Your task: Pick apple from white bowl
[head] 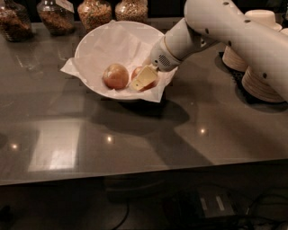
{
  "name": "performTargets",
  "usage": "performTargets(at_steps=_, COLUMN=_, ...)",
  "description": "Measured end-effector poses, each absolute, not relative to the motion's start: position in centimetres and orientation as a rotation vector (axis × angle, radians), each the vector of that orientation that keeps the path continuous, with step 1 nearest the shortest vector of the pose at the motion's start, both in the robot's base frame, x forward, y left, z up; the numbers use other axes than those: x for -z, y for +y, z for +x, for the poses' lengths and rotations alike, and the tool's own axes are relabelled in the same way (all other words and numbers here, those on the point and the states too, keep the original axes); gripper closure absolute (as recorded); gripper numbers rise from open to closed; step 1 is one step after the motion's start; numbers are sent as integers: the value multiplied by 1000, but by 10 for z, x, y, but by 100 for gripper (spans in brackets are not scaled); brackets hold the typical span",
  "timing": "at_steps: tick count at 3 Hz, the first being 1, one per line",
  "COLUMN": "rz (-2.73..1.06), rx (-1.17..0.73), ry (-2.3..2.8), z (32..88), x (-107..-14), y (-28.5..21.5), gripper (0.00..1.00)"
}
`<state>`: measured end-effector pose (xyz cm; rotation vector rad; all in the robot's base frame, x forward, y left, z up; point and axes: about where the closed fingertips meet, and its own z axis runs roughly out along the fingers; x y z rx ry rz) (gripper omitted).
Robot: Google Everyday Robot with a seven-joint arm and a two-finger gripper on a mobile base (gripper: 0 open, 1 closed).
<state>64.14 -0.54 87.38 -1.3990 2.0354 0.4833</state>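
Observation:
The white bowl (96, 42), lined with crinkled white paper, stands on the dark counter at the back centre. Two apples lie in it. The pinkish-red apple (136, 72) is on the right side and is mostly covered by my gripper. The duller tan apple (115, 76) lies just left of it. My gripper (145, 77) reaches down into the bowl from the right and sits right on the red apple, its pale yellow tip in front of the fruit. The white arm (216, 27) stretches from the upper right.
Stacks of beige paper bowls (263, 74) stand at the right, under the arm. Glass jars of dry food (94, 11) line the back edge behind the bowl. The counter's front edge (135, 177) runs across the lower part of the view.

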Motion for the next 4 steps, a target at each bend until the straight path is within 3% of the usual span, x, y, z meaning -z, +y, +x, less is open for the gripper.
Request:
performTargets(at_steps=2, rz=-1397, rx=-487, ry=2049, z=644, x=-865, y=-6, gripper=40)
performTargets(at_steps=4, rz=-1430, rx=-480, ry=2031, z=644, x=-865, y=-4, gripper=79)
